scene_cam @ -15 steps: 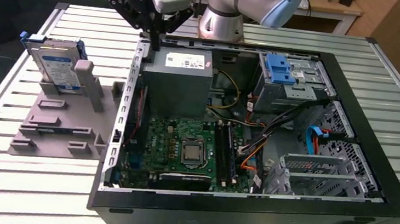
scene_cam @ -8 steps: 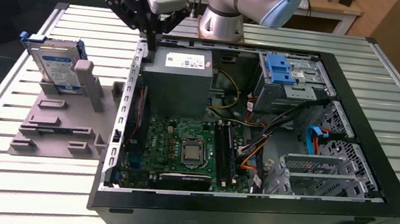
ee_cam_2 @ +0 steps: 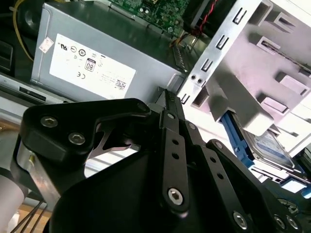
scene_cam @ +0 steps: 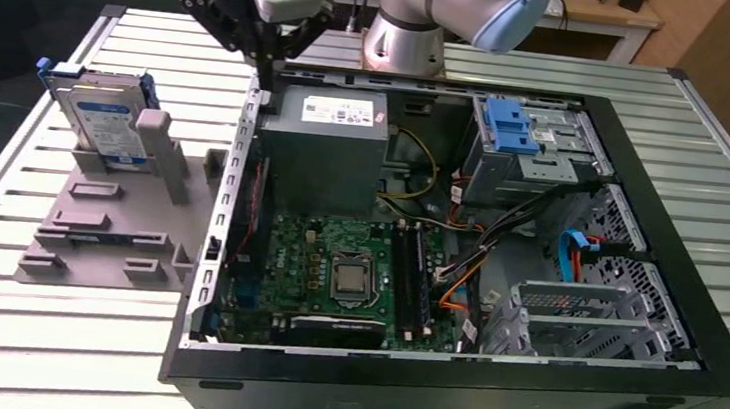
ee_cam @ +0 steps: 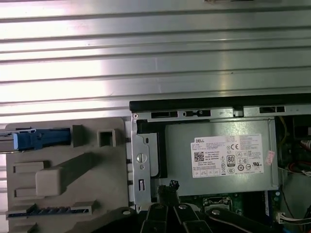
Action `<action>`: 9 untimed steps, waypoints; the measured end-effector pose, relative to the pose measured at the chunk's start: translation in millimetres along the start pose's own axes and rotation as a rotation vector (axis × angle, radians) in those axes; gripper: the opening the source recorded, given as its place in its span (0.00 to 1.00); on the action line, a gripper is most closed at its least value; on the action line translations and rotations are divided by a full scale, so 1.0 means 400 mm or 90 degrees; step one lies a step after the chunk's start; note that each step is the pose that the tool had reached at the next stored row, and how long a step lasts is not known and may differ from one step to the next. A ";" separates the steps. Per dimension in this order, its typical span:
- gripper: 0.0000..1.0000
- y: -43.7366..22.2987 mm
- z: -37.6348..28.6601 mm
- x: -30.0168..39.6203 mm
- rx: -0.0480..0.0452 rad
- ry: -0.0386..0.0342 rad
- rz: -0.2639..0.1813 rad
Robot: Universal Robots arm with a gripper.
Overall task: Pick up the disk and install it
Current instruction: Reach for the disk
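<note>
The disk (scene_cam: 108, 122) stands on edge in a grey holder (scene_cam: 108, 230) on the exterior view's left, a silver drive with a white-and-blue label in a blue frame. Its blue frame also shows in the second wrist view (ee_cam_2: 269, 145) and as a blue edge in the first wrist view (ee_cam: 41, 140). My gripper (scene_cam: 269, 67) hangs above the open computer case's rear corner, to the right of the disk and apart from it. Its black fingers (ee_cam_2: 167, 97) meet at their tips with nothing between them, shut, over the power-supply edge (ee_cam: 171, 187).
The open computer case (scene_cam: 678, 295) lies on a slatted metal table (scene_cam: 4, 331). Inside are a grey power-supply box (scene_cam: 330, 146), the motherboard (scene_cam: 345, 273), cables and a drive cage with a blue latch (scene_cam: 520, 129). The holder has several raised blocks.
</note>
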State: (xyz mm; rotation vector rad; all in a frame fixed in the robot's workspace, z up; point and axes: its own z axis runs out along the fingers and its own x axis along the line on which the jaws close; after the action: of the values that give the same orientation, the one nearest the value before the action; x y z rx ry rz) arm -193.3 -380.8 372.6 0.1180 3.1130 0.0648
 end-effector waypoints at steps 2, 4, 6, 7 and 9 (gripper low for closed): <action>0.11 0.005 0.001 0.009 -0.0001 0.0000 0.000; 0.11 0.011 0.001 0.018 0.0000 0.0001 0.000; 0.11 0.018 0.002 0.027 0.0000 0.0002 0.000; 0.11 0.021 0.002 0.032 0.0000 0.0002 0.000; 0.11 0.024 0.002 0.042 0.0000 0.0003 0.000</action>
State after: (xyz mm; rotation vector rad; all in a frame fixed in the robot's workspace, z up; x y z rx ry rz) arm -209.4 -369.8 371.7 0.1180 3.1134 0.0648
